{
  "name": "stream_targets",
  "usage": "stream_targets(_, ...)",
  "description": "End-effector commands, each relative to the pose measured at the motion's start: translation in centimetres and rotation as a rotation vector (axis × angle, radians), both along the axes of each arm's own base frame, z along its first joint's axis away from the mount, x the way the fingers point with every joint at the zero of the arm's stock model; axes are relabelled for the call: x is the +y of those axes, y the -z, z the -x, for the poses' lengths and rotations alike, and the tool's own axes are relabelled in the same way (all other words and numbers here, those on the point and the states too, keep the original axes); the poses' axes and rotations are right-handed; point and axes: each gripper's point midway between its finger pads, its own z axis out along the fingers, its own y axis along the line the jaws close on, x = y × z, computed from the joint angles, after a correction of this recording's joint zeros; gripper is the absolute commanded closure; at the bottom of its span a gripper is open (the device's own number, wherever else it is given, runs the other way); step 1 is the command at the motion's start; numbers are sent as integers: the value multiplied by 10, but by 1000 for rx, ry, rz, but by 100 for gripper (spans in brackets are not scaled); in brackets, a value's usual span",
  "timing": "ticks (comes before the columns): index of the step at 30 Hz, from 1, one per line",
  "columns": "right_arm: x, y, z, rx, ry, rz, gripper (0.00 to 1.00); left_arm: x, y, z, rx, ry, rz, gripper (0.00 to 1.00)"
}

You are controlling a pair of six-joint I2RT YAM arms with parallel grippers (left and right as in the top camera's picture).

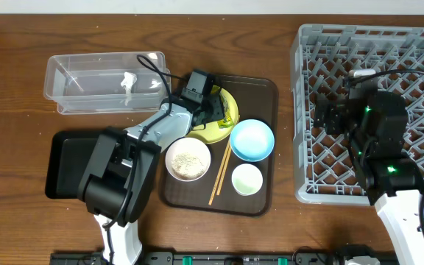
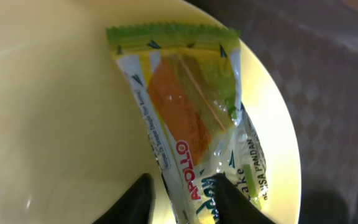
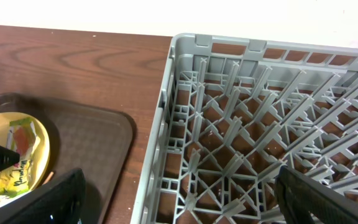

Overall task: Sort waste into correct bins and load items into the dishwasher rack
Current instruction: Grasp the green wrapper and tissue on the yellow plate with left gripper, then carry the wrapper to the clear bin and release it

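- The left claw (image 2: 182, 182) is hovering low over the plate (image 2: 55, 112). Its two dark fingers are standing narrowly apart, straddling the near end of the wrapper (image 2: 185, 112). As far as the wrist view shows, it is not gripping anything yet.
- The wrapper, green, orange and yellow, is lying flat on the plate. The plate is sitting at the far-left part of the brown serving tray (image 1: 265, 96) on the bench (image 1: 20, 44).
- The right claw (image 3: 185, 205) is hanging wide open and empty above the rack (image 3: 260, 124).
- A white paper scrap (image 1: 129, 79) is lying inside the clear bin (image 1: 87, 70). The left arm is partly hiding the black tray (image 1: 63, 158).
- The blue bowl (image 1: 252, 140), the white bowl (image 1: 169, 163) holding rice (image 1: 188, 160), the cup (image 1: 246, 179) and the chopsticks (image 1: 220, 175) are sitting on the serving tray.
- The step in hand appears to be picking up the wrapper, part of sorting the waste.
- The next move is likely calling for the fingers to close on the thin film without scraping the plate. The claw would then lift it clear and carry it left to a bin; which bin cannot be told from here.
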Motion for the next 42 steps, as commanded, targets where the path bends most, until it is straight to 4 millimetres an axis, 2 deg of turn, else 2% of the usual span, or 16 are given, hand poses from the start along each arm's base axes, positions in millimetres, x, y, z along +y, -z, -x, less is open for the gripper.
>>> stream_targets(1,-1,-11,-3,-25,-1,3,5,-4,10,3,27,8,0,78)
stream_targets(4,-1,-11,-2,-23,-1,3,5,-4,10,3,27,8,-1,93)
stream_targets(7,-2,-10,-2,-20,-1,3,5,-3,7,2,21,5,2,94)
stream_targets(11,-2,-9,-1,-15,-1,4,5,4,-11,-2,-20,28,-7,94)
stream_targets(15,-2,-9,-1,-15,-1,4,5,26,-47,-6,-80,45,-34,94)
stream_targets(18,-2,-9,-1,-15,-1,4,5,48,-82,-13,-158,38,-42,94)
stream_targets(22,-3,-9,-2,-16,5,9,4,90,-139,-30,-296,-62,-19,94)
stream_targets(25,-3,-9,-2,-16,3,11,4,128,-163,-40,-364,-154,-30,94)
stream_targets(28,-3,-9,-2,-16,3,11,4,178,-166,-47,-383,-282,-101,94)
stream_targets(32,-3,-9,-2,-16,4,11,4,223,-155,-49,-359,-395,-176,94)
stream_targets(36,-3,-9,-2,-16,3,10,4,241,-138,-52,-324,-431,-196,91)
stream_targets(37,-3,-9,-2,-16,4,11,4,243,-134,-52,-317,-436,-198,84)
stream_targets(39,-3,-9,-2,-16,3,10,4,244,-127,-53,-303,-437,-201,62)
stream_targets(42,-3,-9,-2,-15,3,11,4,244,-126,-55,-307,-437,-200,54)
